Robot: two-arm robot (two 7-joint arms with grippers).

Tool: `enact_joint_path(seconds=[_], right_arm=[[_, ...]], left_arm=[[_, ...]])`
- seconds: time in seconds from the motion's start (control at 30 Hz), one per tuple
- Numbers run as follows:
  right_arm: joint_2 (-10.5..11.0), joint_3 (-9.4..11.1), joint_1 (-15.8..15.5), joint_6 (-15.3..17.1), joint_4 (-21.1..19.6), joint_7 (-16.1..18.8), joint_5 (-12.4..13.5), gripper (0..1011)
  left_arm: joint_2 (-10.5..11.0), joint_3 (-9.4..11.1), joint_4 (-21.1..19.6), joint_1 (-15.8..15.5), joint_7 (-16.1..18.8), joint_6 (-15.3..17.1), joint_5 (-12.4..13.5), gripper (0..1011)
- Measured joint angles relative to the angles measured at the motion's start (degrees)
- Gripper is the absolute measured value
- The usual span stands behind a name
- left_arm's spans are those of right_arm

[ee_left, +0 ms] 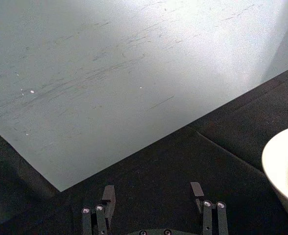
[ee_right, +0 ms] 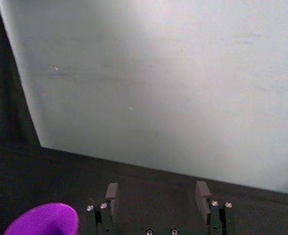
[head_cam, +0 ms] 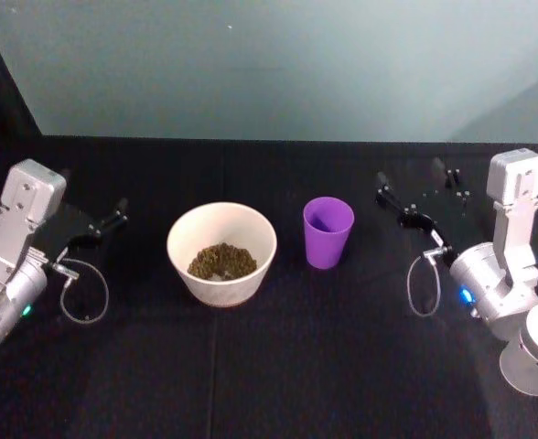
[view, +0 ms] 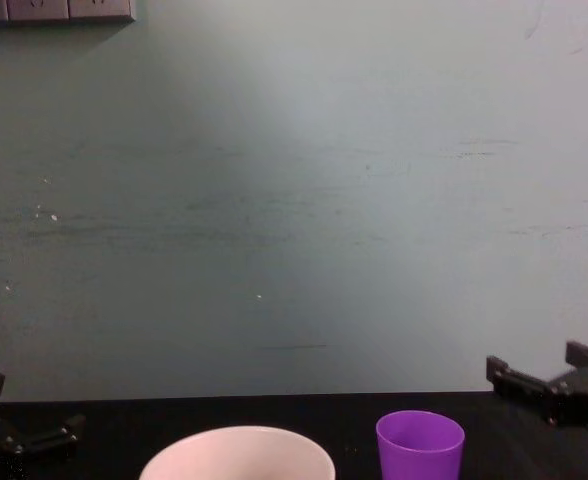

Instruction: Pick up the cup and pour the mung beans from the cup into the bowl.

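A small bright purple plastic cup (head_cam: 328,231) with smooth tapered sides and no handle stands upright on the black cloth-covered table (head_cam: 278,366), a little right of centre. Its inside looks dark purple and smooth from the head view, with no beans visible in it. Just to its left, apart from it and not touching, sits a wide round off-white bowl (head_cam: 221,252) with a thin smooth rim and a pale pinkish tint low on its outer wall. A heap of small olive-brown mung beans (head_cam: 221,262) lies in the bottom of the bowl, grainy against the glossy inner wall.

The left gripper (head_cam: 104,222) hovers to the left of the bowl, well apart from it, its 2 thin black fingers spread and grasping nothing; in the left wrist view the 2 dark squared fingertips (ee_left: 108,195) stand wide apart over bare cloth, with the curved white edge of the bowl at the side. A thin grey cable loop (head_cam: 84,291) hangs from the silver matte arm housing behind it.

The right gripper (head_cam: 414,199) hovers to the right of the cup, near but clear of it, its black fingers likewise released and wide; the right wrist view shows the cup's purple rim (ee_right: 43,220) beside one fingertip, without contact.

Beyond the far edge of the table rises a pale grey-green wall (view: 294,200), matte and faintly scuffed with horizontal streaks.
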Motion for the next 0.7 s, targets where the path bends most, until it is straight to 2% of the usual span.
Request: enact_joint_path(seconds=[0.3,0.7], right_arm=[[-0.98,0.77,-0.15,0.42,3.76,-0.12,-0.84,1003],[-1.15,0.82,-0.24,0.55,3.93,-0.36,-1.05,1003]], left_arm=[[0.00,0.00,0.00,0.00,0.00,0.00,0.00,1000],[0.00,0.00,0.00,0.00,0.00,0.00,0.00,1000]])
